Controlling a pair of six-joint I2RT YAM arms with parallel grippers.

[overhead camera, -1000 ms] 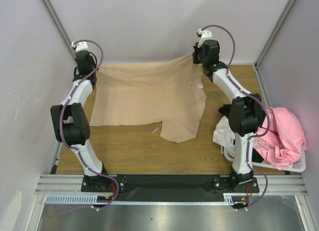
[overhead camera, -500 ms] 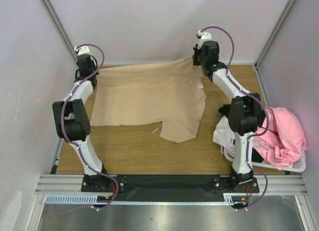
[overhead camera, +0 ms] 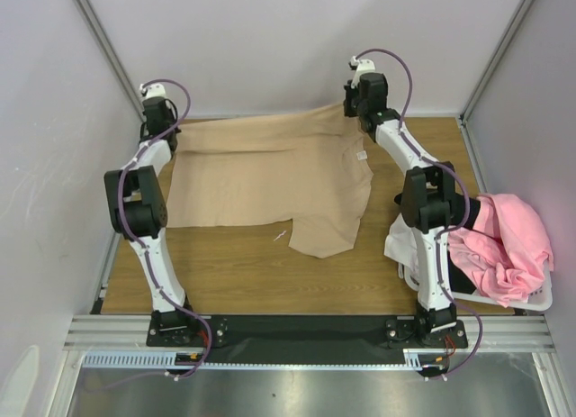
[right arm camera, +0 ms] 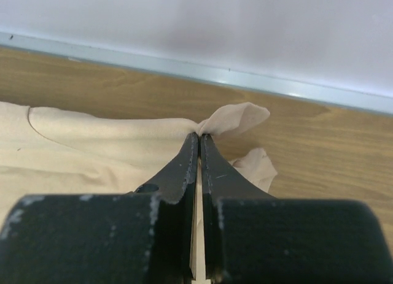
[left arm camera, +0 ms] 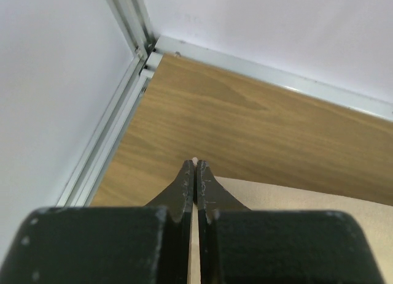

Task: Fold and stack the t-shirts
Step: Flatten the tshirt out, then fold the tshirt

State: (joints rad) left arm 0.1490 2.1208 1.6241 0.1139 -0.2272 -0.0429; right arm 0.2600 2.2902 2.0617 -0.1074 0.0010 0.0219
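A light tan t-shirt [overhead camera: 270, 178] lies spread over the far half of the wooden table, one flap reaching toward the front [overhead camera: 326, 232]. My left gripper [overhead camera: 158, 122] is shut on its far left corner; in the left wrist view the tips [left arm camera: 195, 164] pinch a sliver of tan cloth [left arm camera: 295, 201]. My right gripper [overhead camera: 356, 104] is shut on the far right corner, where the tan cloth [right arm camera: 80, 149] bunches past the tips [right arm camera: 199, 137]. A pink t-shirt [overhead camera: 508, 246], a white one [overhead camera: 400, 241] and a black one [overhead camera: 409, 199] lie heaped at the right.
A white laundry basket [overhead camera: 531, 302] stands at the right edge holding the heaped shirts. The back wall and its metal rail [left arm camera: 276, 78] run close behind both grippers. Bare wood [overhead camera: 234, 273] lies in front of the tan shirt.
Both arms have come down a little, lowering the tan shirt's far edge with them. The grips have stayed shut.
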